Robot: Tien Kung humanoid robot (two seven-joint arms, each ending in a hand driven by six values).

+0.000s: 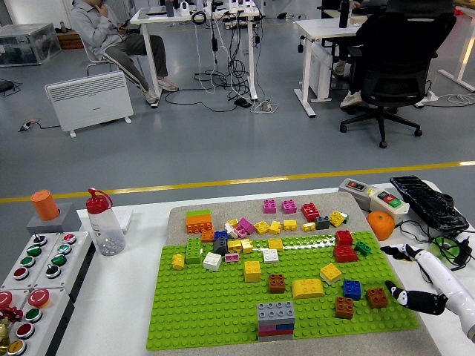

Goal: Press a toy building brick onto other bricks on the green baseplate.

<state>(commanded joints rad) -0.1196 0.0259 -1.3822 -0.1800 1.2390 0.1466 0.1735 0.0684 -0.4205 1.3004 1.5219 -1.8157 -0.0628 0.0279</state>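
One hand in play, our right white-and-black hand [415,278], fingers loose and empty, hovers beside the studded green plastic baseplate [215,311], seemingly lining up a brick pick.

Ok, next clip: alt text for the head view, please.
A green baseplate on a white table holds scattered coloured toy bricks, with a grey stacked block near its front edge. The robot's right hand rests open at the baseplate's right edge, holding nothing; the left arm is out of view.
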